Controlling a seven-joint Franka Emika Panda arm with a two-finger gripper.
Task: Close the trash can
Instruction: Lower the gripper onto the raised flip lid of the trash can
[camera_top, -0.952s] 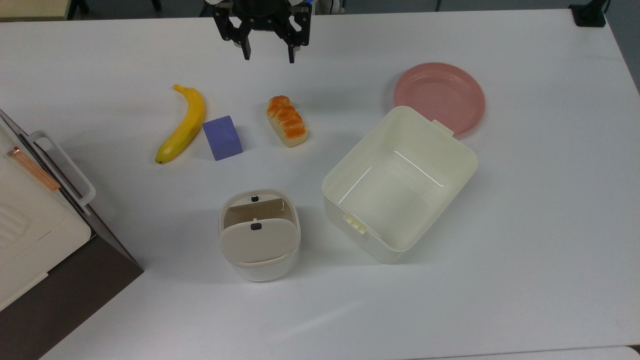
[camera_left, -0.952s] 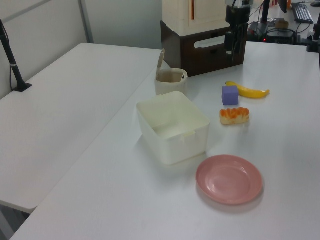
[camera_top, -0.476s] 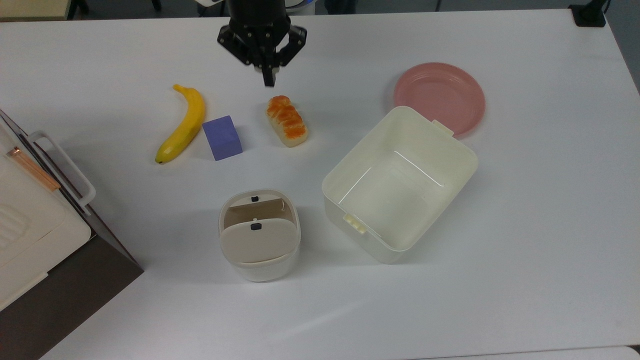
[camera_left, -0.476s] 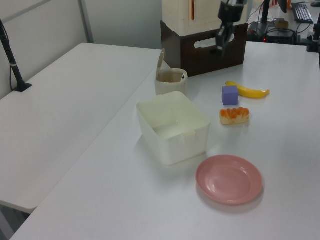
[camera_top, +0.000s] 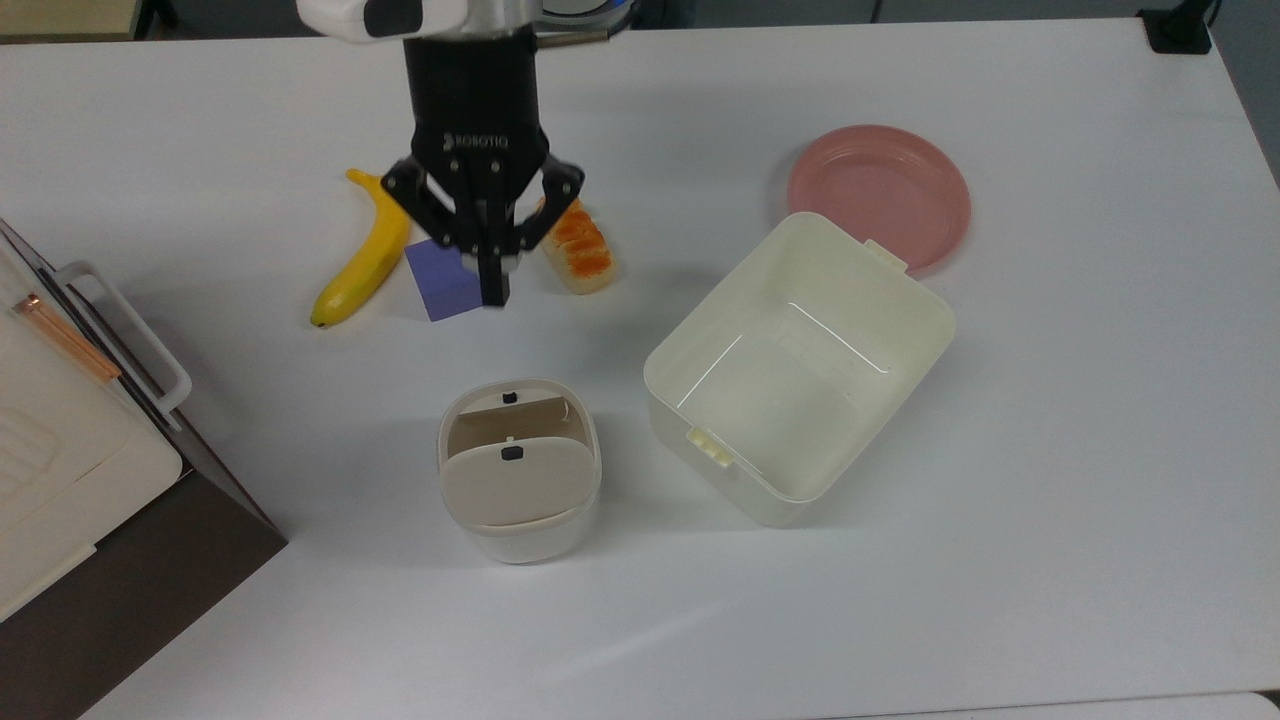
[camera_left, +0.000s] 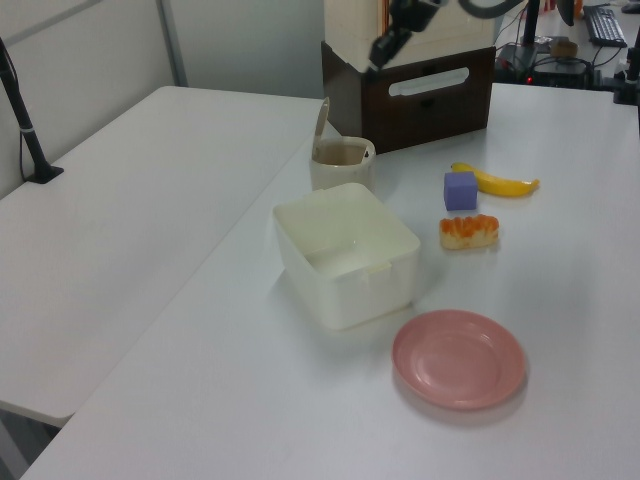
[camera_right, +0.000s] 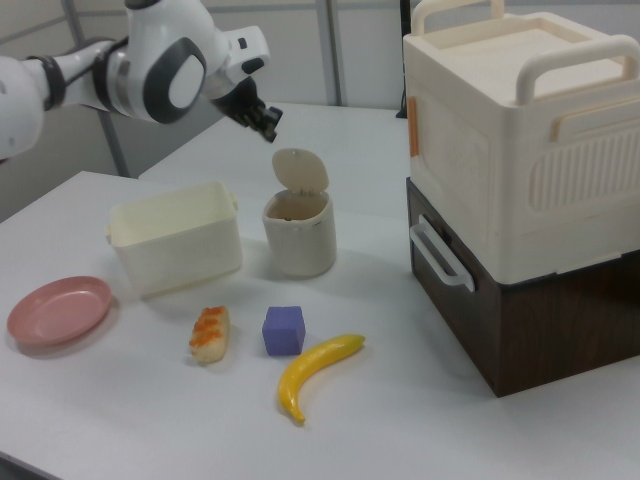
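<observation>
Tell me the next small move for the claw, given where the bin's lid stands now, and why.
Probably carry the claw on toward the trash can until it sits just behind the raised lid, then press the lid down. In the right view the lid stands upright on its hinge with the brown inside exposed, and the shut claw hangs in the air just up and to the right view's left of the lid, touching nothing.
</observation>
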